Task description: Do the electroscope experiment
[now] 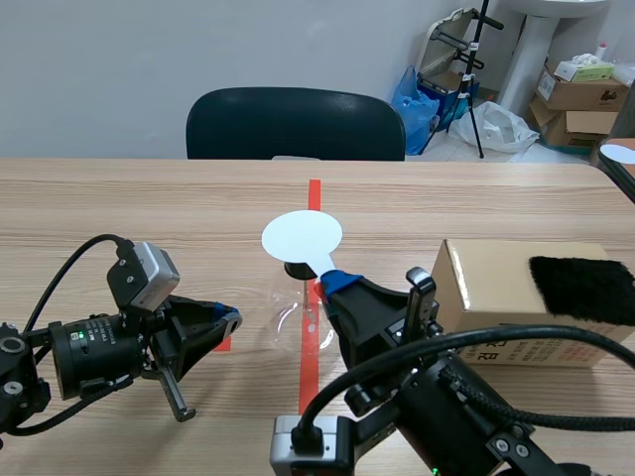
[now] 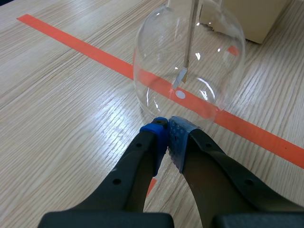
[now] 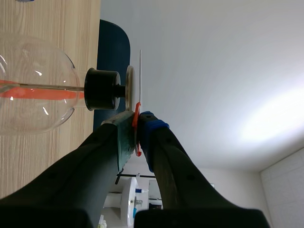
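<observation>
At the scene view's centre the glass flask [image 2: 209, 61] stands on the counter [image 1: 149, 198], closed with a black stopper [image 3: 101, 89]. Inside it hangs a metal rod [image 2: 190, 38] with a small foil leaf [image 2: 180, 78]. The left pincer [image 2: 167, 129], pressed together, is just beside the flask. The right pincer [image 3: 137, 124] pinches a white disc [image 1: 302, 236] by its red handle, over the stopper.

It looks like an office-style lab room, with a wooden table [image 1: 149, 198], a dark chair [image 1: 295, 124] and cardboard boxes [image 1: 580, 94] stacked in the corner.

The centre is blocked by the glass flask [image 1: 290, 319], the right by the cardboard box [image 1: 496, 288]; the far table [image 1: 149, 198] is left open.
</observation>
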Controlling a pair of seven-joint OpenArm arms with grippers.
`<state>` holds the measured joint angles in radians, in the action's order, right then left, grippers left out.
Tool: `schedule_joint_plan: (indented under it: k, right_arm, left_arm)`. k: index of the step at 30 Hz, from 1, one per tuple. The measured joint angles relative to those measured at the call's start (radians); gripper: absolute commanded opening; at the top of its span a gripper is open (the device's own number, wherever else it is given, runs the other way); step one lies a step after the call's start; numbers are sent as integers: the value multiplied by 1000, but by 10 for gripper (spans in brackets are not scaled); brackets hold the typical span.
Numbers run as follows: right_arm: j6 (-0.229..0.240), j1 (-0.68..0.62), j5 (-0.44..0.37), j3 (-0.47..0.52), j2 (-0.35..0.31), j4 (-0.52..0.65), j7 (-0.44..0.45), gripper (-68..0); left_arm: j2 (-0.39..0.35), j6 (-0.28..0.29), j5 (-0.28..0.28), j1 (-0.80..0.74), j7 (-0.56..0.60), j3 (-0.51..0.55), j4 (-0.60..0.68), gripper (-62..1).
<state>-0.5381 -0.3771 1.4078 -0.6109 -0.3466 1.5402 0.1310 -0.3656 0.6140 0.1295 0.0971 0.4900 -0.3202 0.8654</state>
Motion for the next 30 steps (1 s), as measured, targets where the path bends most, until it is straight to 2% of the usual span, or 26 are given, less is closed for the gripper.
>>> schedule_joint_plan:
  k: [20, 25, 30]
  right_arm:
    - [0, 0, 0, 0, 0, 0, -5, -665]
    - [0, 0, 2, 0, 0, 0, -75, -665]
    - [0, 0, 2, 0, 0, 0, -202, -665]
  left_arm:
    - [0, 0, 0, 0, 0, 0, 0, -577]
    - [0, 0, 0, 0, 0, 0, 0, -577]
    - [0, 0, 0, 0, 0, 0, 0, -577]
